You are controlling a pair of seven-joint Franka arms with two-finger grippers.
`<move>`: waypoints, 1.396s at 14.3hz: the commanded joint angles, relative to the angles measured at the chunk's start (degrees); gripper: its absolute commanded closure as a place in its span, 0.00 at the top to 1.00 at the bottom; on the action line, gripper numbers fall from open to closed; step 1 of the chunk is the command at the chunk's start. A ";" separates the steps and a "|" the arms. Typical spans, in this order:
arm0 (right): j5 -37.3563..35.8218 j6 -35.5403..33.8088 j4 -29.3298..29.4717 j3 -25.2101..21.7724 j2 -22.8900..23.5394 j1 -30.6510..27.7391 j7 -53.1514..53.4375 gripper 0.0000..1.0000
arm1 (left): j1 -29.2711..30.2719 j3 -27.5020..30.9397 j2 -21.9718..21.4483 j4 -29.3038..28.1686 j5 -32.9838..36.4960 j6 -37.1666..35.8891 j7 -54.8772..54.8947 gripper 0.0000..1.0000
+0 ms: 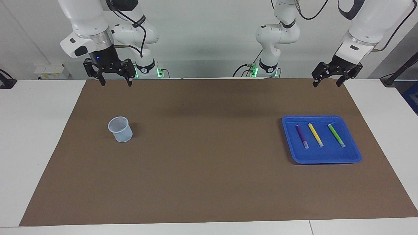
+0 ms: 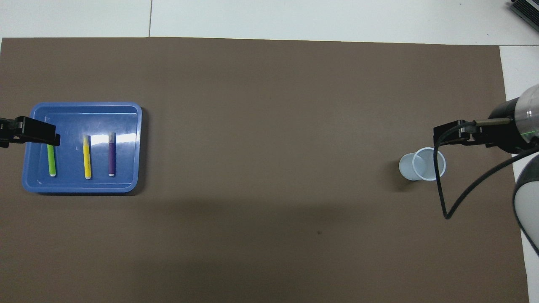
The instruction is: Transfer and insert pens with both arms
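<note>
Here, three pens, purple (image 1: 302,136), yellow (image 1: 315,134) and green (image 1: 336,135), lie apart in a blue tray (image 1: 354,153) at right of the facing view; we judge them light, stiff and slippery, best pinched mid-barrel. The left gripper (image 1: 327,80) at upper right and the right gripper (image 1: 116,79) at upper left hang spread and empty over the brown mat (image 1: 209,182), a cup (image 1: 120,129) at left, white wall above.

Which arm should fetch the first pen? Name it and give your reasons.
Left. The left gripper hangs at the blue tray's end of the table, where the purple, yellow and green pens lie. The right gripper waits at the cup's end.
</note>
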 commanded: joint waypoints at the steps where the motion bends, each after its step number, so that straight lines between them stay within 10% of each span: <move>1: -0.43 0.38 -0.59 0.23 -0.52 -0.44 0.35 1.00 | 0.56 -0.24 0.69 1.68 -0.45 -1.36 -0.39 1.00; 20: -0.43 0.38 -0.59 0.23 -0.52 -0.44 0.35 1.00 | 0.92 0.20 0.78 1.42 0.08 0.92 -0.39 1.00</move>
